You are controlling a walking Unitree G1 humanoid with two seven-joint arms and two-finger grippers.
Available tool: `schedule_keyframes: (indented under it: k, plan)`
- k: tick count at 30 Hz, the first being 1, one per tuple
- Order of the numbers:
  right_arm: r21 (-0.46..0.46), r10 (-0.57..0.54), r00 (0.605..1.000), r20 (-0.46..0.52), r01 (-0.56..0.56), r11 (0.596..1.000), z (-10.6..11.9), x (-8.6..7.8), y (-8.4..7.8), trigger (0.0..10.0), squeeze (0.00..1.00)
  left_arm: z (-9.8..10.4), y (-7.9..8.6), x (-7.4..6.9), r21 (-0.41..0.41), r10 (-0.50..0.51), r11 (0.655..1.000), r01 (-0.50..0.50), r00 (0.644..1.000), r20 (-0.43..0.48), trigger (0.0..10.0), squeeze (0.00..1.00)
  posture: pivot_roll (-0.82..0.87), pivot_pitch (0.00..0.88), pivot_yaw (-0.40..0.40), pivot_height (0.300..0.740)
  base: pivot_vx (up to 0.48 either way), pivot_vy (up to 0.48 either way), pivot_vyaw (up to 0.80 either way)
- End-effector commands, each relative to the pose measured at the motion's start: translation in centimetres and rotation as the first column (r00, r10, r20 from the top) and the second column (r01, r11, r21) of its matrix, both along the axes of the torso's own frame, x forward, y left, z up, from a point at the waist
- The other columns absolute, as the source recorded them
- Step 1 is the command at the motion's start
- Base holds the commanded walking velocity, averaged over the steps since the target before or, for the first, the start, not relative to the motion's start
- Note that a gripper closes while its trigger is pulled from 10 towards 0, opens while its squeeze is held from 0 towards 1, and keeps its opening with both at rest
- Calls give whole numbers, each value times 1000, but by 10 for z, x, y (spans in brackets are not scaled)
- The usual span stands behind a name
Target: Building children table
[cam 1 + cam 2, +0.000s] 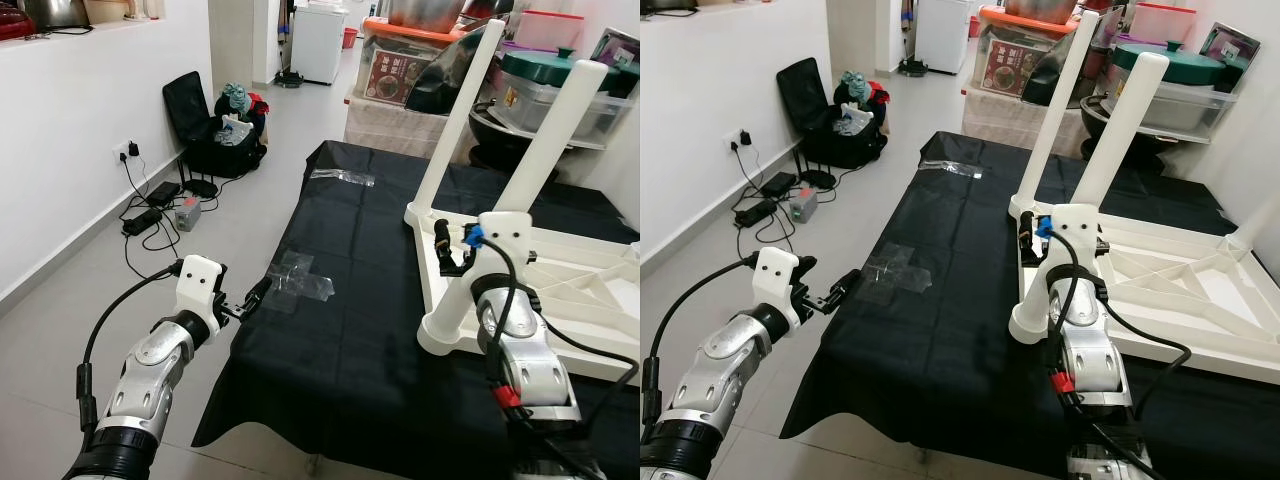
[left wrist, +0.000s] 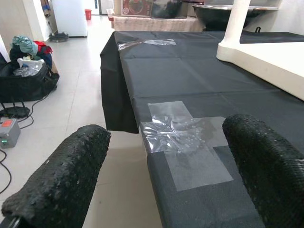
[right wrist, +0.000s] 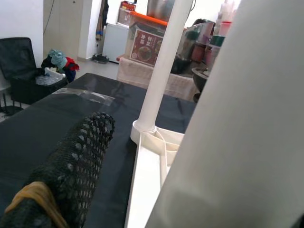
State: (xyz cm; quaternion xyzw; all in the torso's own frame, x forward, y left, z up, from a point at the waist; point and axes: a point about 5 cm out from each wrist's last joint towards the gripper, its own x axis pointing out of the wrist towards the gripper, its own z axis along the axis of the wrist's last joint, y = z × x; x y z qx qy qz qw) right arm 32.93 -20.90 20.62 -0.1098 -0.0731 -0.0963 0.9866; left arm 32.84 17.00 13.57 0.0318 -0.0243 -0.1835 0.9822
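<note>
A white children's table (image 1: 590, 290) lies upside down on a black cloth (image 1: 360, 330). Three white legs stand up from it, a near one (image 1: 555, 130) and two far ones (image 1: 465, 100). My right gripper (image 1: 455, 245) is low on the near leg (image 3: 237, 118), open, with one finger (image 3: 76, 166) apart from its side and the other hidden behind it. My left gripper (image 1: 245, 300) hovers open at the cloth's left edge with nothing between its fingers (image 2: 61, 180). It points at a patch of clear tape (image 2: 185, 137) stuck on the cloth.
A second strip of clear tape (image 1: 342, 177) lies at the cloth's far end. Storage boxes and pots (image 1: 540, 70) crowd behind the table. On the floor to the left are a black bag (image 1: 215, 125), cables and a power strip (image 1: 150, 210) by the white wall.
</note>
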Motion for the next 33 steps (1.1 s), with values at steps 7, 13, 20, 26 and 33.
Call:
schedule_keyframes:
  k: [7, 13, 20, 26, 33]
  plan:
    - [85, -40, 999, -19, 41, 996, -4, 0, -10, 10000, 0, -4, -3, 0, 11, -4, 1000, 4, 1000, -13, 10000, 0, 58, 0, -126, 740, 0, 0, 0]
    - [260, -45, 993, 105, 17, 966, 45, 7, -27, 10000, 0, -3, -3, 1, 13, -6, 1000, 6, 1000, -11, 10000, 0, 54, 0, -125, 740, 0, 0, 0]
    - [216, -48, 972, 229, -2, 976, 84, 4, -33, 10000, 0, -3, -4, 1, 10, -8, 1000, 8, 1000, -12, 10000, 0, 55, 0, -127, 740, 0, 0, 0]
    - [175, -39, 968, 249, -6, 985, 87, 1, -30, 0, 0, -3, -4, 0, 9, -6, 1000, 6, 1000, -12, 10000, 0, 56, 0, -126, 740, 0, 0, 0]
    - [154, -99, 964, 245, 62, 986, 94, 0, -37, 0, 0, -3, -4, 1, 11, -8, 1000, 8, 1000, -11, 10000, 0, 51, 0, -122, 740, 0, 0, 0]
